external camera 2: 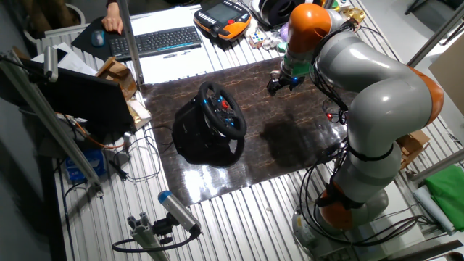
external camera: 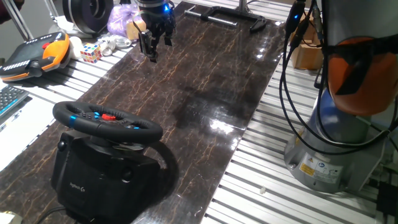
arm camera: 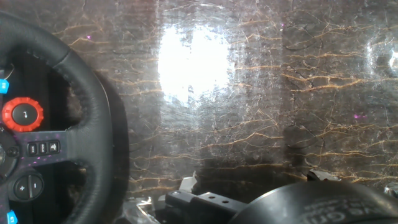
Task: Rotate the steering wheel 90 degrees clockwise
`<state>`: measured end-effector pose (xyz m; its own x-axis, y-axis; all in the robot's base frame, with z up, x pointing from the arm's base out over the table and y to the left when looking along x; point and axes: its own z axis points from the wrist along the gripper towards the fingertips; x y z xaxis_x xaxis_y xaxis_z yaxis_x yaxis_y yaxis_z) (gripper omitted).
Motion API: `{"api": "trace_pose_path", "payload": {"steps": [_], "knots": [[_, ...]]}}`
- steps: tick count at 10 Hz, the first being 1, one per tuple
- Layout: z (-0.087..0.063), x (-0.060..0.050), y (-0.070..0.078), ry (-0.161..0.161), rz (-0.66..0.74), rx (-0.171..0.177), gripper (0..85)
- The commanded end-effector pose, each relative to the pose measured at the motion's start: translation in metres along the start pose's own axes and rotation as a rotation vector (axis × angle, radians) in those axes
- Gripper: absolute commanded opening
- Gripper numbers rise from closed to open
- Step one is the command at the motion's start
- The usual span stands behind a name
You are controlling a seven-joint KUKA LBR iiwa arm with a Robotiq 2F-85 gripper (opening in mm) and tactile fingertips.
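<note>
The gripper (external camera: 153, 45) hangs with fingers wide apart and empty above the far end of the dark mat (external camera: 205, 81), well apart from the wheel (external camera: 107, 120), which sits on its base at the near end, untouched.

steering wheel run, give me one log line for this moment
phase: approach | gripper: jaws open, empty, above dark slab | steering wheel: untouched, on its base | contact: none
</note>
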<state>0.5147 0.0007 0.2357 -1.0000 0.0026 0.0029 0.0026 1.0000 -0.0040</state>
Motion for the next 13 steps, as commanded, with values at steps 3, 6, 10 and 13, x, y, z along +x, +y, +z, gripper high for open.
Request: {"api": "trace_pose_path", "payload": {"steps": [3,6,10,13], "knots": [[-0.0013,0.0002,0.0004,0.027,0.241,0.067,0.7],[-0.0014,0.0004,0.0011,0.025,0.243,0.060,0.7],[-0.0003,-0.0010,0.0025,0.019,0.268,0.009,0.7],[0.0017,-0.0047,0.0066,0.008,0.268,-0.005,0.7]]}}
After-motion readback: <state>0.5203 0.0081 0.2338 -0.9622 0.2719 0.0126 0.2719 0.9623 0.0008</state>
